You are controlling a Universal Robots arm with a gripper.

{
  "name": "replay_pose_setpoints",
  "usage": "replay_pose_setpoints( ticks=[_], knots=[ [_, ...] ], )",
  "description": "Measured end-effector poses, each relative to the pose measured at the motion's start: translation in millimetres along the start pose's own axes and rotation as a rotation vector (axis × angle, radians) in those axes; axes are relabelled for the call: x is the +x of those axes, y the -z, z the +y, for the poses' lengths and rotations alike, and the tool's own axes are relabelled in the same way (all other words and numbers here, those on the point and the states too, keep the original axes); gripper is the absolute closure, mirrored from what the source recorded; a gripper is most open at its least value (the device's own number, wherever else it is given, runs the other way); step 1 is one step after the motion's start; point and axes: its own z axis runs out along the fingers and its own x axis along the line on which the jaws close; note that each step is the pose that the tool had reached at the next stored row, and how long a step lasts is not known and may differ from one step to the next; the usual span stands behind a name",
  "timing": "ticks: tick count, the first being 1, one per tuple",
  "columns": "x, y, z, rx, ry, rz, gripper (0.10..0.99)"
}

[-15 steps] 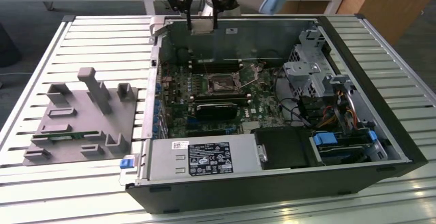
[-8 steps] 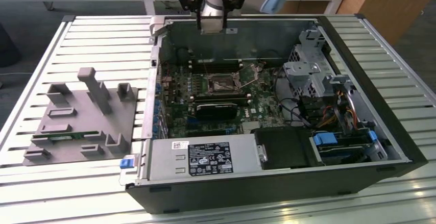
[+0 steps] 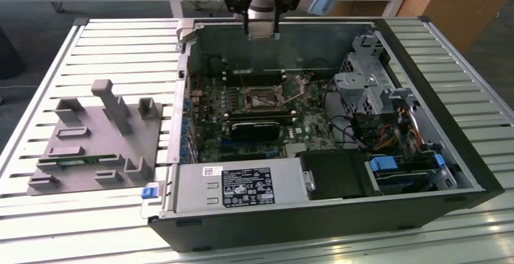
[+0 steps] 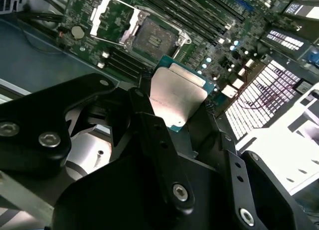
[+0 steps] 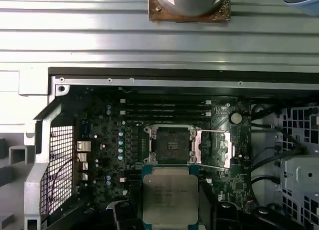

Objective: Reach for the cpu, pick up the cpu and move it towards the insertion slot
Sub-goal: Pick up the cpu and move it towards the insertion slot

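Observation:
My gripper (image 3: pixel 262 30) hangs above the back wall of the open computer case and is shut on the cpu (image 3: pixel 262 27). In both wrist views the cpu (image 4: pixel 177 96) (image 5: pixel 169 197) is a flat square chip with a silvery top and a teal-green rim, clamped on two opposite edges by black fingers (image 4: pixel 149 130). The insertion slot (image 3: pixel 263 100) (image 4: pixel 152 38) (image 5: pixel 172 143) is a dark square socket on the green board, its shiny metal frame swung open to one side. The cpu is held in the air, apart from the socket and above it.
The case's metal walls (image 3: pixel 186 53) surround the board. A black rectangular block (image 3: pixel 257 128) sits just in front of the socket, the power supply (image 3: pixel 241 186) nearer still, and a drive cage (image 3: pixel 365 86) with cables on the exterior view's right. A grey fixture (image 3: pixel 96 138) stands on the slatted table at that view's left.

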Motion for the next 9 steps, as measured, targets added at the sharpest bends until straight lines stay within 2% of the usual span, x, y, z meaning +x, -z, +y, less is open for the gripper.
replay_pose_setpoints(
  ticks=[9],
  knots=[
    [-20.3,-0.8,1.3,0.0,-0.003,-0.0078,0.545]
  ],
)
